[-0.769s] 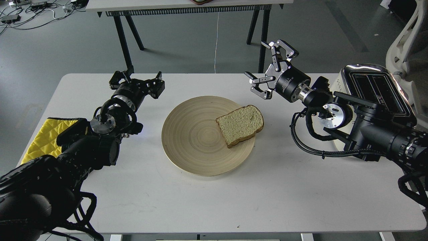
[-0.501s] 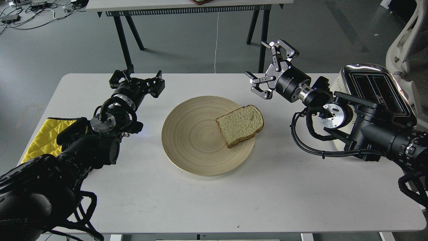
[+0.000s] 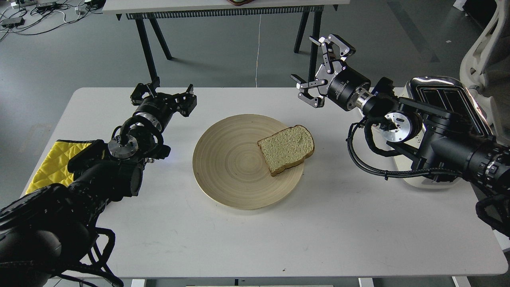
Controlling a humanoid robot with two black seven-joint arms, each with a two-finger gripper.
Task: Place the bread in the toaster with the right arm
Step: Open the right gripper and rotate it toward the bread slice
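A slice of pale tan bread [image 3: 287,149] with a brown crust lies flat on the right side of a round wooden plate [image 3: 227,163] in the middle of the white table. The cream-white toaster [image 3: 450,103] with a chrome top stands at the table's right edge, partly hidden behind my right arm. My right gripper [image 3: 314,69] is open and empty, raised above the table's far edge, up and to the right of the bread. My left gripper [image 3: 163,93] is open and empty, near the table's far left, left of the plate.
A yellow quilted cloth [image 3: 53,163] lies at the table's left edge under my left arm. A black-legged table [image 3: 223,8] stands on the floor behind. A white chair [image 3: 486,44] is at the far right, behind the toaster.
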